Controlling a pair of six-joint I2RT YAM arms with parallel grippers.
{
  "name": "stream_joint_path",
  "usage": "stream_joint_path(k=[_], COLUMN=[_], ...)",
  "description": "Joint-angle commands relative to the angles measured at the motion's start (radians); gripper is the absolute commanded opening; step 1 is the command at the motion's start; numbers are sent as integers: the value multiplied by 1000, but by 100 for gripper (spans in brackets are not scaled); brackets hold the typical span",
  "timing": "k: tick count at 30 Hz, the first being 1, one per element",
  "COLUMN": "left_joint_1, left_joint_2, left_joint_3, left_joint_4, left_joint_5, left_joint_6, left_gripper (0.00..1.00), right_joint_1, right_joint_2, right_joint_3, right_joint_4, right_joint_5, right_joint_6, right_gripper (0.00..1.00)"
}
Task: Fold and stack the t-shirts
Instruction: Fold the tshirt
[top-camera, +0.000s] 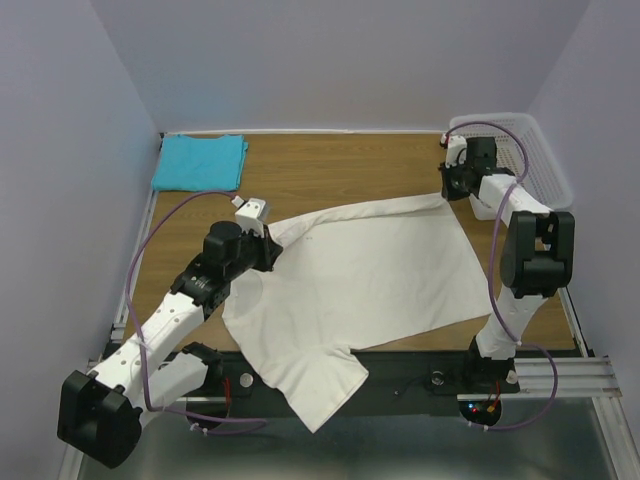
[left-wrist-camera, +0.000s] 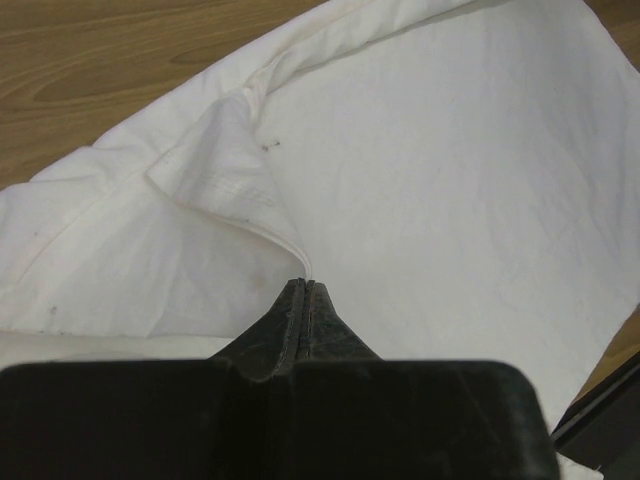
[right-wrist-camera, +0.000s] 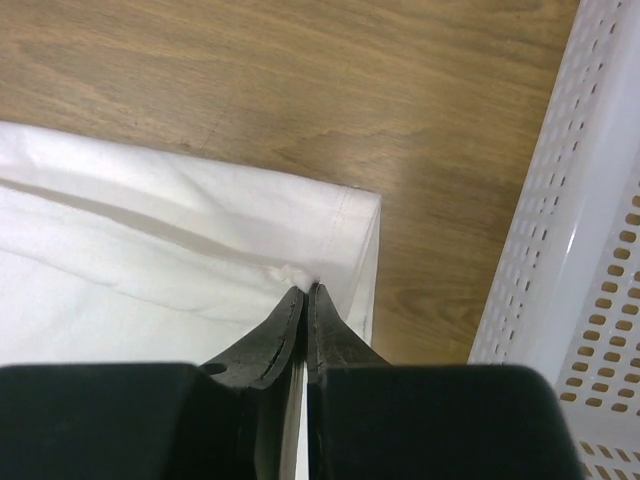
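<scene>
Folding step going on: left claw (left-wrist-camera: 306, 288) and right claw (right-wrist-camera: 305, 292) are both clamping the cream t-shirt (top-camera: 370, 270); next move is probably opening both to let it go.

We see the spread t-shirt (top-camera: 370, 270) lying across the middle of the table (top-camera: 340, 165), with one sleeve at 6 o'clock draped over the near rail (top-camera: 420, 365). The folded t-shirt (top-camera: 200, 162) lies at 10 o'clock in the far left corner, well apart from it. The basket (top-camera: 545, 165) sits at 2 o'clock. We find the left gripper (top-camera: 272, 248) on the spread shirt's 9 o'clock edge. The right gripper (top-camera: 447, 192) is on its 2 o'clock corner, just beside the basket.
</scene>
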Motion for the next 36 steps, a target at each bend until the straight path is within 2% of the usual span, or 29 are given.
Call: stream_joint_path(k=[1, 4, 9, 13, 15, 17, 20, 21, 22, 24, 26, 27, 29, 34, 36], left_joint_1=[-4, -5, -5, -4, -5, -5, -5, -4, -5, -5, -4, -4, -4, 18, 50], left_joint_2=[-19, -20, -5, 30, 52, 76, 95, 107, 108, 99, 66, 50, 21, -24, -2], left_joint_3=[5, 8, 28, 35, 34, 31, 40, 48, 55, 77, 100, 106, 120, 111, 85], left_joint_4=[-26, -57, -101, -127, -129, -134, -154, -170, -180, -193, -201, -204, -203, -157, -94], left_joint_5=[-9, -11, -8, 36, 92, 133, 142, 139, 135, 115, 58, 28, -64, -224, -203], left_joint_6=[-53, -69, -130, -167, -179, -184, -194, -194, -193, -187, -185, -185, -182, -259, -273], left_gripper=[0, 0, 0, 0, 0, 6, 30, 47, 52, 56, 67, 67, 74, 89, 89], right_joint_1=[0, 0, 0, 0, 0, -2, 0, 0, 0, 0, 0, 0, 0, 3, 21], right_joint_2=[-28, -35, -40, -40, -43, -48, -58, -68, -71, -83, -104, -114, -143, -183, -163], right_joint_3=[-25, -38, -58, -66, -66, -68, -66, -68, -68, -71, -81, -89, -107, -129, -97], right_joint_4=[41, 41, 46, 49, 50, 54, 54, 54, 54, 54, 52, 52, 51, 2, -73], right_joint_5=[-11, -4, 22, 36, 38, 29, 18, 9, 4, -13, -45, -62, -102, -390, -561], right_joint_6=[-16, -28, -48, -50, -45, -44, -41, -39, -39, -41, -54, -62, -76, -198, -275], right_gripper=[8, 8, 15, 23, 31, 36, 38, 40, 41, 43, 48, 48, 51, 56, 57])
